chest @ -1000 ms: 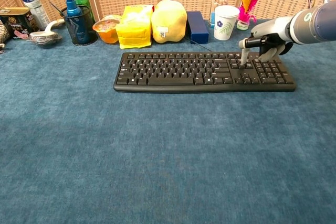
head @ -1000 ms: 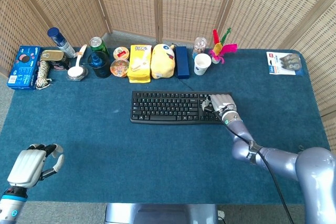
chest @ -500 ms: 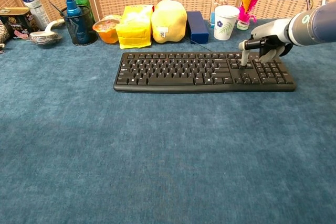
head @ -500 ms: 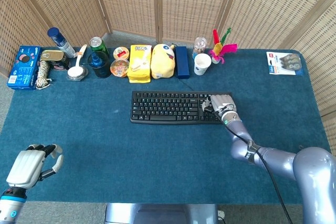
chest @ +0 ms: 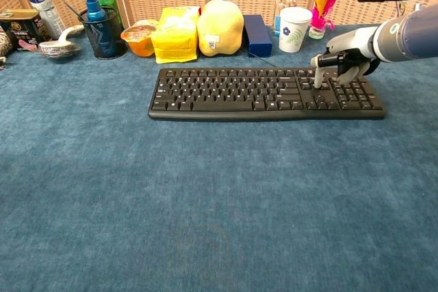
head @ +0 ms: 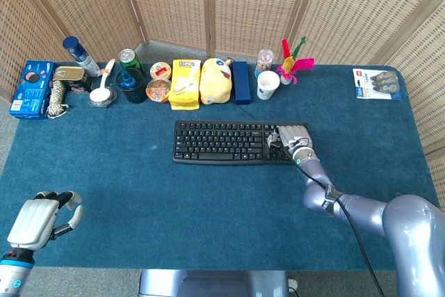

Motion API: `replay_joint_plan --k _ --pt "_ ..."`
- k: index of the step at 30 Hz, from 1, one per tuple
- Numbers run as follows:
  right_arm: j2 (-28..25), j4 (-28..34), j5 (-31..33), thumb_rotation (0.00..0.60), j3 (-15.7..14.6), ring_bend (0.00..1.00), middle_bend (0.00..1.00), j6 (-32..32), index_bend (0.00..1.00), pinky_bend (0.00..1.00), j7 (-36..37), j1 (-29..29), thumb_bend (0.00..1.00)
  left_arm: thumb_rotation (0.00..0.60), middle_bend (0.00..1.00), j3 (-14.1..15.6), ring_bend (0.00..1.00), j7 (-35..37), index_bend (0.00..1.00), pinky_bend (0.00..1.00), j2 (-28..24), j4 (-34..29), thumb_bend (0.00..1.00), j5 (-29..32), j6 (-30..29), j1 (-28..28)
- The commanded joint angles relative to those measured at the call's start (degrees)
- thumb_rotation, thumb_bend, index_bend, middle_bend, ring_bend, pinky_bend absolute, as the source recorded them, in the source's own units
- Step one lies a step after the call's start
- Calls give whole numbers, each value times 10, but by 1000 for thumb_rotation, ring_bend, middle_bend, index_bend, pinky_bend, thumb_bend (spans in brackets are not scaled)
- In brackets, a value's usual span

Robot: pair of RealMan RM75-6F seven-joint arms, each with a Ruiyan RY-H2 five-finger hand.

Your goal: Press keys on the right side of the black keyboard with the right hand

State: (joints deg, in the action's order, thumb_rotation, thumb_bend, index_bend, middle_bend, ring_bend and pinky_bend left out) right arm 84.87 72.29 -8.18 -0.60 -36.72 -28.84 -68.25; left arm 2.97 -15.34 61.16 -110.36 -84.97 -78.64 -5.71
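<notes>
Keyboard (chest: 265,93) lies mid-desk, its right end under the right hand (chest: 344,59), clenched but for one finger (barely moved in the last second) pressing a key, so pressing continues.

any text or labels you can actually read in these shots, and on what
No text reads with certainty.
Yellow packet: a brand word at the top, too blurred to read.
Blue box: print too small.
Paper cup: small marks, not legible.
Carded pack: red label, unreadable.
Black keyboard: key legends too small, also beside the right hand.
</notes>
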Motion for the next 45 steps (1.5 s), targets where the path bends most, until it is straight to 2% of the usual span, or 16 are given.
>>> replay_joint_plan --k 1,6,13,18,20,23,28,31,33,35,39,42,45 --pt "2 -1 1 0 -1 1000 1000 -1 297 1000 -3 0 643 37 497 0 433 1 397 325 1 2 395 0 0 0" --pt "-15 25 -15 0 12 1000 991 -20 288 1000 0 -1 640 37 497 -1 432 4 398 325 2 5 395 1 2 -1" --pt "-86 119 -54 0 45 1000 935 -73 278 1000 29 16 637 39 497 -3 432 9 397 325 8 9 394 1 9 -6" --pt "-134 182 -98 0 66 985 800 -107 272 1000 73 52 630 35 497 -2 433 15 397 325 10 12 395 -3 9 -7" --pt "-157 216 -131 0 72 941 747 -126 272 996 102 79 626 35 497 -1 432 19 398 325 10 14 394 -5 6 -4" --pt "-178 251 -184 0 72 843 684 -155 272 922 134 117 619 34 496 2 432 25 397 325 8 17 394 -7 1 0" --pt "-193 307 -315 0 71 732 631 -255 281 794 213 203 609 34 497 10 433 37 397 325 5 22 394 -12 -9 10" --pt "-185 324 -418 0 56 685 614 -345 304 777 263 267 607 36 497 14 432 45 397 325 3 26 395 -18 -15 16" --pt "-176 328 -510 0 24 673 611 -438 320 776 288 332 607 37 497 19 432 53 397 325 -1 28 395 -23 -27 25" --pt "-164 315 -566 0 3 674 612 -487 330 775 298 369 606 36 497 23 432 57 397 325 -3 30 395 -27 -33 30" --pt "-146 291 -622 0 -23 678 615 -542 340 774 302 422 608 37 497 29 432 61 397 325 -4 33 394 -32 -37 37" --pt "-129 265 -663 0 -55 678 617 -588 344 775 296 478 607 36 497 34 433 63 397 325 1 38 395 -38 -42 44" --pt "-120 253 -685 0 -65 678 617 -607 350 775 293 506 607 38 497 36 432 64 397 325 5 40 395 -40 -42 46"
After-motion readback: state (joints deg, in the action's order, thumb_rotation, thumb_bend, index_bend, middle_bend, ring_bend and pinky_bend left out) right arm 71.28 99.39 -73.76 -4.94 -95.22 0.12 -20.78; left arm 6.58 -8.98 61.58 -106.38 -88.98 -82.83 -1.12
